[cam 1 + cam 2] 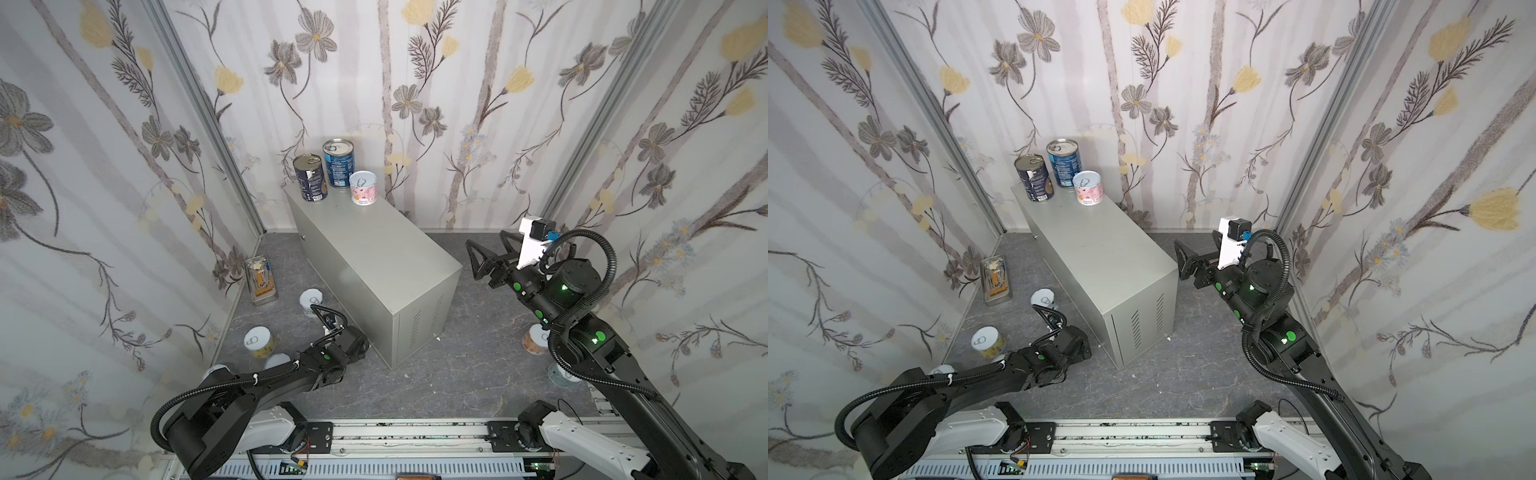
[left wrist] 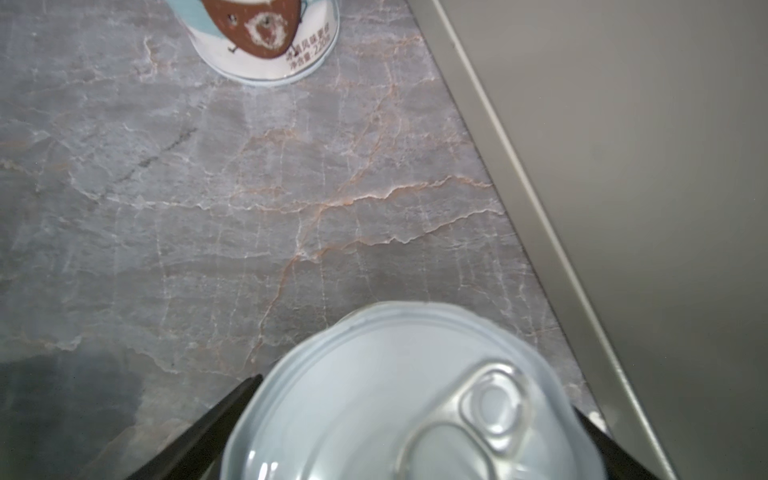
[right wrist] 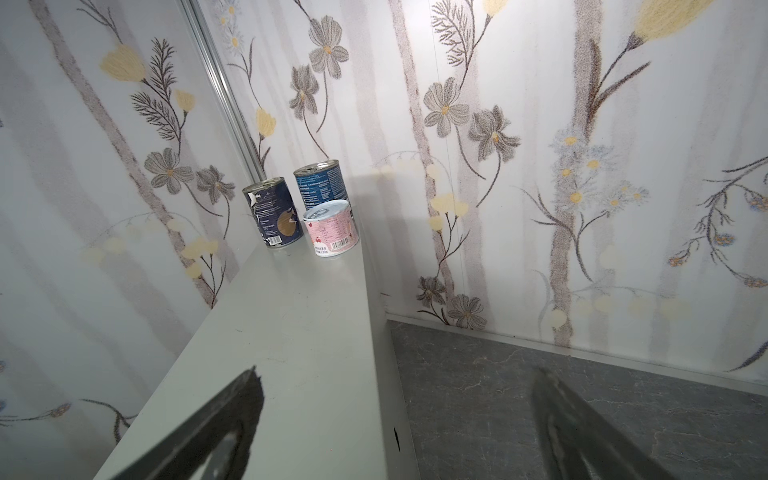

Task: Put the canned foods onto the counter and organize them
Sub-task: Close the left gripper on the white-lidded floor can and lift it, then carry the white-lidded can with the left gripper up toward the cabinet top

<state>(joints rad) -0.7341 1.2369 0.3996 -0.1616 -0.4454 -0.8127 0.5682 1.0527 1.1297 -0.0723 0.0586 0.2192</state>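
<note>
The counter (image 1: pixel 374 257) is a light grey metal cabinet. At its far end stand two tall dark blue cans (image 1: pixel 309 178) (image 1: pixel 338 163) and a short pink can (image 1: pixel 363 188). Several short canned foods stand on the floor: a white one (image 1: pixel 311 300), a yellow-labelled one (image 1: pixel 258 341), and an orange one (image 1: pixel 534 338) behind the right arm. My left gripper (image 2: pixel 419 397) is low by the counter's near left corner and open. Its fingers flank a pale-lidded can (image 2: pixel 374 395). My right gripper (image 1: pixel 485 237) hovers open and empty beside the counter's right edge.
A small clear box (image 1: pixel 262 280) of odds and ends stands by the left wall. Floral walls close in on three sides. A rail (image 1: pixel 395 436) runs along the front. Another can (image 2: pixel 266 37) stands ahead of the left gripper, with the counter's side (image 2: pixel 623 166) close by.
</note>
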